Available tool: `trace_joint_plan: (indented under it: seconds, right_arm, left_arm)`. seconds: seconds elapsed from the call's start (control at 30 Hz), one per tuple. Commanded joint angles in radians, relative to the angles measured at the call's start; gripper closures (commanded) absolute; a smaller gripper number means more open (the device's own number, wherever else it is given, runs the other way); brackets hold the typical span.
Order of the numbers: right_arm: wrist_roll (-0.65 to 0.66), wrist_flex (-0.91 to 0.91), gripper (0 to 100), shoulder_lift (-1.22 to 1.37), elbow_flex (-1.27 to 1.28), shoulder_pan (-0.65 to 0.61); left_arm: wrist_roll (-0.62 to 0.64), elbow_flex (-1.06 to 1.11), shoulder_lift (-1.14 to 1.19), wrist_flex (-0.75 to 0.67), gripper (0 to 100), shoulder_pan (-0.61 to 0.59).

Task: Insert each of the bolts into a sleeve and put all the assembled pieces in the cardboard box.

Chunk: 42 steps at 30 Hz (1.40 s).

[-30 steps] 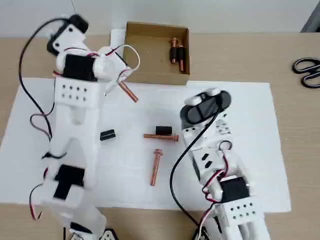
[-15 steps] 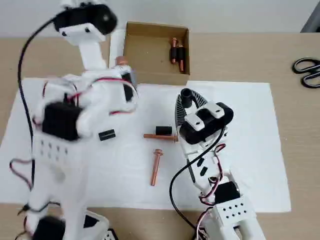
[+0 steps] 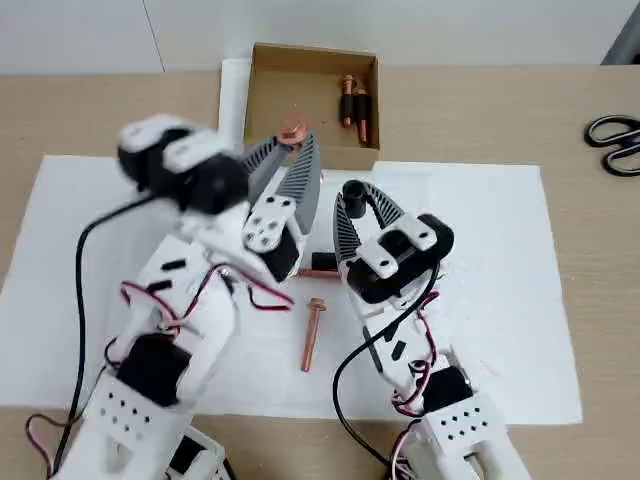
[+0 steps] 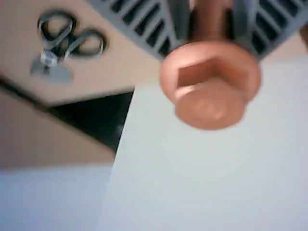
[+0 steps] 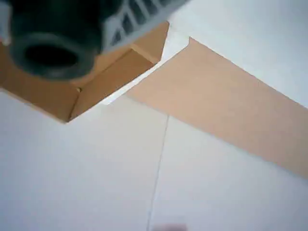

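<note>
Left gripper (image 3: 290,150) closed on bolt (image 3: 293,131) by its shank. Right gripper (image 3: 362,205) closed on sleeve (image 3: 352,192), bore exposed. Both over paper's (image 3: 480,300) far edge, near box (image 3: 300,100); likely aligning for insertion.

The bolt (image 4: 210,82) was copper and the sleeve (image 5: 50,53) black. The cardboard box (image 3: 300,100) was plain brown, the counter (image 3: 480,110) pale tan, the sheet (image 3: 500,250) white and the scissors (image 3: 615,145) black.

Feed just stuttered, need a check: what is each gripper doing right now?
Left gripper: closed on a copper bolt.
Right gripper: closed on a black sleeve.
</note>
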Motion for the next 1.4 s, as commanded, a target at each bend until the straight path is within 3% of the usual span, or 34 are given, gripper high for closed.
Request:
trace_joint_plan:
  seconds: [0.0, 0.3, 0.6, 0.9, 1.1, 1.37]
  right_arm:
    - [0.009, -0.093, 99.4, -0.013, 0.038, -0.007]
    - [0.009, -0.236, 99.4, -0.013, 0.094, -0.007]
    - [0.009, -0.232, 99.4, -0.007, 0.072, -0.094]
    - [0.012, -0.232, 99.4, -0.013, 0.018, -0.097]
    - [0.172, -0.24, 99.4, -0.015, 0.009, -0.142]
    - [0.178, -0.24, 99.4, -0.015, 0.009, -0.168]
  left_arm:
    - [-0.028, 0.042, -0.1, -0.078, 99, 0.0]
    - [-0.064, 0.107, -0.141, -0.095, 99, 0.012]
    - [-0.066, 0.107, -0.14, -0.137, 99, 0.11]
    - [-0.069, 0.199, -0.14, -0.135, 99, 0.11]
    - [-0.195, 0.203, -0.14, -0.137, 99, 0.109]
    - [-0.21, 0.2, -0.147, -0.138, 99, 0.101]
